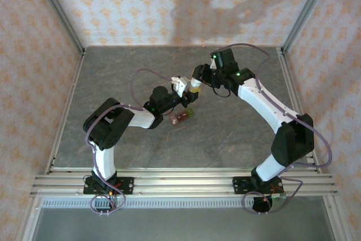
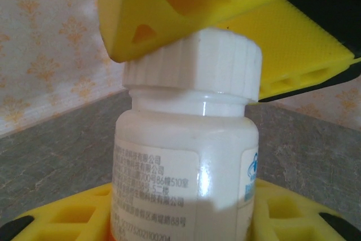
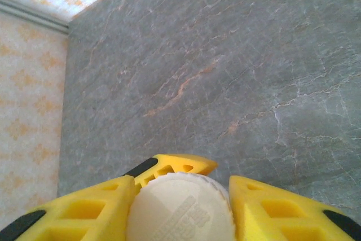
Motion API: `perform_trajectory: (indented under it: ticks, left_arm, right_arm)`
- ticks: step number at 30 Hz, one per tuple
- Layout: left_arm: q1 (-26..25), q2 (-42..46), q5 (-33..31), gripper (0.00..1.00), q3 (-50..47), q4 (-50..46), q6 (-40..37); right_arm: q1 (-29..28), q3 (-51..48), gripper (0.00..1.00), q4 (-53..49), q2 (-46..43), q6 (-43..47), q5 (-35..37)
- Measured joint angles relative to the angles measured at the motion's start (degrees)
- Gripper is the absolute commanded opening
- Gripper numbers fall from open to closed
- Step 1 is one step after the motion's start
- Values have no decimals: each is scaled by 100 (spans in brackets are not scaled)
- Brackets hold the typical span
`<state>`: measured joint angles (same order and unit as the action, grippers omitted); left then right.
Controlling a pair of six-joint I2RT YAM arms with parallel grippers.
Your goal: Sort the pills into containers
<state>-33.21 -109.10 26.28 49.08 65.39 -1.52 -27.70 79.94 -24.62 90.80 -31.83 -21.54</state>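
Note:
The containers (image 1: 181,118), a short brownish-red strip with a green end, lie on the table just below the two grippers. No loose pills can be made out. My left gripper (image 1: 178,91) is shut on the body of a small white bottle (image 2: 186,162), held above the table; its yellow fingers (image 2: 73,218) flank the bottle's base. My right gripper (image 1: 197,79) is part open at the bottle's ribbed white cap (image 2: 197,66), with its fingers (image 2: 225,4) on either side of the cap. From the right wrist, the cap (image 3: 180,210) sits between the yellow fingers (image 3: 282,207).
The grey marbled table (image 1: 237,122) spreads out around the arms. Patterned walls (image 1: 34,55) and metal frame posts (image 1: 62,15) close in the back and sides. An aluminium rail (image 1: 180,182) runs along the near edge by the arm bases.

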Motion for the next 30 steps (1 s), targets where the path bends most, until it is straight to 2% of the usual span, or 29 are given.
perform_trajectory:
  ticks: [6, 11, 14, 26, 30]
  left_arm:
    - [-7, 0, -15, 0, 9, 170, 2]
    - [-7, 0, -15, 0, 39, 243, 2]
    - [-7, 0, -15, 0, 39, 264, 4]
    - [-7, 0, 76, 0, 42, 267, 50]
    - [-7, 0, 205, 0, 118, 267, 155]
  right_arm:
    - [-210, 188, 62, -264, 22, -192, 422]
    - [-205, 588, 78, -538, 31, -83, 579]
    - [-136, 745, 84, -597, -31, 2, 616]
    - [411, 798, 84, -866, -673, 662, 599]
    - [584, 793, 83, -872, -673, 1307, 188]
